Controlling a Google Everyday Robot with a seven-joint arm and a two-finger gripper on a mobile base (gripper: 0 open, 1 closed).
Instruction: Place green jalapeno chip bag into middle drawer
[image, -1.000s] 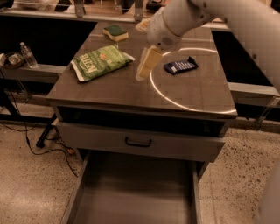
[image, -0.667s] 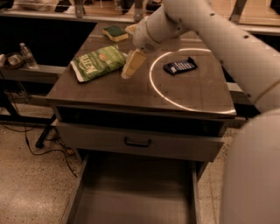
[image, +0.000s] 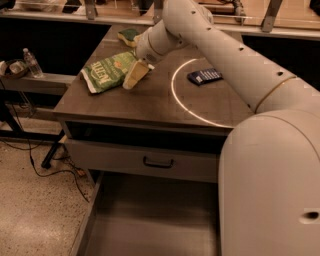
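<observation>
The green jalapeno chip bag (image: 107, 71) lies flat on the left part of the cabinet top (image: 150, 102), its white lettering facing up. My gripper (image: 134, 76) hangs over the right end of the bag, its pale tip low over the top. The middle drawer (image: 150, 225) is pulled out at the bottom of the view, its flat grey floor bare.
A small dark blue packet (image: 205, 76) lies on the right of the top inside a bright ring. A green-and-yellow sponge (image: 129, 35) sits at the back. A shut drawer front with a dark handle (image: 158, 163) is above the open drawer. A water bottle (image: 32, 62) stands at the left.
My arm has swung left across the cabinet top, bringing the gripper from near the top's middle to over the chip bag's right end. The bag has not moved.
</observation>
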